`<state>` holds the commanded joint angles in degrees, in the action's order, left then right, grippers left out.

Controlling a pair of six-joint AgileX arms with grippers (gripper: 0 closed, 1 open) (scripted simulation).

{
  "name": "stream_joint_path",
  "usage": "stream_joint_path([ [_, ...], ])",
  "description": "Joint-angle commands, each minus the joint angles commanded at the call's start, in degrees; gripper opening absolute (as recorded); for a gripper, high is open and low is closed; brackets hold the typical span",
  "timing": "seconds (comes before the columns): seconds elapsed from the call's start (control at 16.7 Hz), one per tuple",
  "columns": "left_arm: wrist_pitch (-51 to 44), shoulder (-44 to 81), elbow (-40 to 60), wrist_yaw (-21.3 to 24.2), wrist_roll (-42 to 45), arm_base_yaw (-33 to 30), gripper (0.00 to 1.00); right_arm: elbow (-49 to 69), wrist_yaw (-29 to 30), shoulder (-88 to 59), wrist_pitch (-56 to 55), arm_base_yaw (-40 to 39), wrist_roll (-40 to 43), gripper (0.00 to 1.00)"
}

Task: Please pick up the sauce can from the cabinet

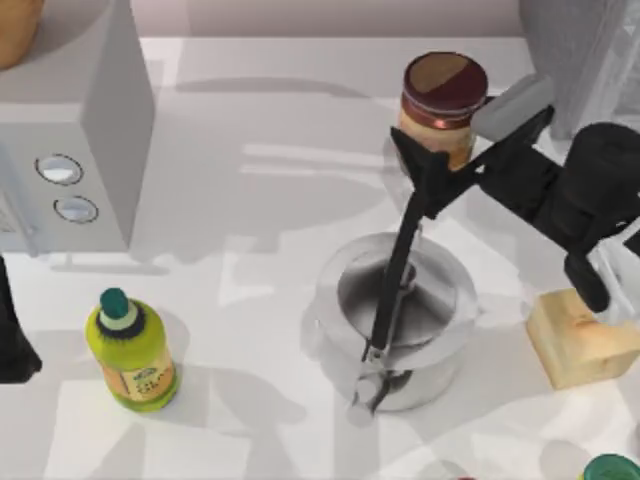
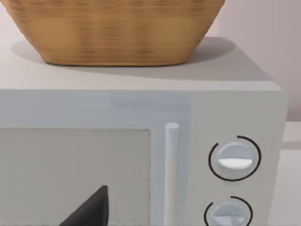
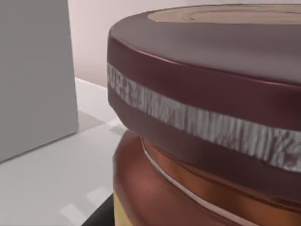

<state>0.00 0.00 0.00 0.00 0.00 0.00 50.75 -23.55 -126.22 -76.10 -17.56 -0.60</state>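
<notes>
The sauce can [image 1: 444, 92], a short cylinder with a brown-and-dark-red top and an orange-tan side, hangs above the table at the back right, beside the grey cabinet [image 1: 575, 40]. My right gripper [image 1: 448, 152] reaches in from the right and is shut on the sauce can, one black finger on each side of its lower body. In the right wrist view the sauce can [image 3: 207, 122] is very close, showing its dark red lid and brown body. My left arm [image 1: 14, 335] is parked at the table's left edge.
A steel pot [image 1: 440, 330] stands below and in front of the can. A yellow-green bottle [image 1: 130, 350] with a green cap stands front left. A microwave [image 1: 75, 130] with a wicker basket [image 2: 117, 33] on top is at the back left. A tan block [image 1: 580, 340] lies at the right.
</notes>
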Motion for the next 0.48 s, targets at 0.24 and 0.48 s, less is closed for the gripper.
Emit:
stream_joint_path([
  [0.24,0.0,0.0,0.0,0.0,0.0,0.0,1.00,0.0,-0.4,-1.0,-0.6,-0.8,-0.1,0.00],
  [0.48,0.0,0.0,0.0,0.0,0.0,0.0,1.00,0.7,-0.1,-1.7,-0.3,-0.2,-0.4,0.00],
])
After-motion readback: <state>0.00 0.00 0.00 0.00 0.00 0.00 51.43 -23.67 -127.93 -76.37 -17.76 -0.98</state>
